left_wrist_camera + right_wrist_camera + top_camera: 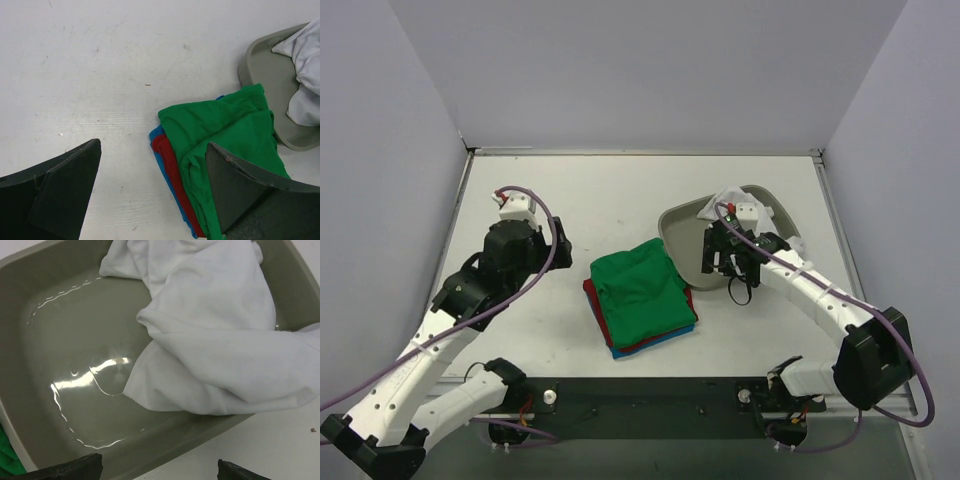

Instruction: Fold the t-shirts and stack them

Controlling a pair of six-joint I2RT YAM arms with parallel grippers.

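Nearest the arm bases, the folded stack sat around the middle of the white tabletop (570, 200): a folded green cotton t-shirt (640, 285) on top, a red folded t-shirt (167, 155) under it, and a blue folded t-shirt (156, 137) at the bottom, with only the edges of those two peeking out. The left gripper (152, 150) hung over bare table just left of the pile. Its two dark fingers (65, 190) were spread wide and had nothing between them. On the other side, the right gripper (728, 262) was over the near side of the grey-beige plastic tray (680, 225), which sat just right of the stack and farther back. Its wrist cam only caught the fingertips at the bottom edge, but they were well apart and not gripping anything. The big crumpled plain white t-shirt (215, 340) was bunched up unfolded in the tray's far right part, spilling over the rim there, and the rest of the tray floor was bare and shiny.
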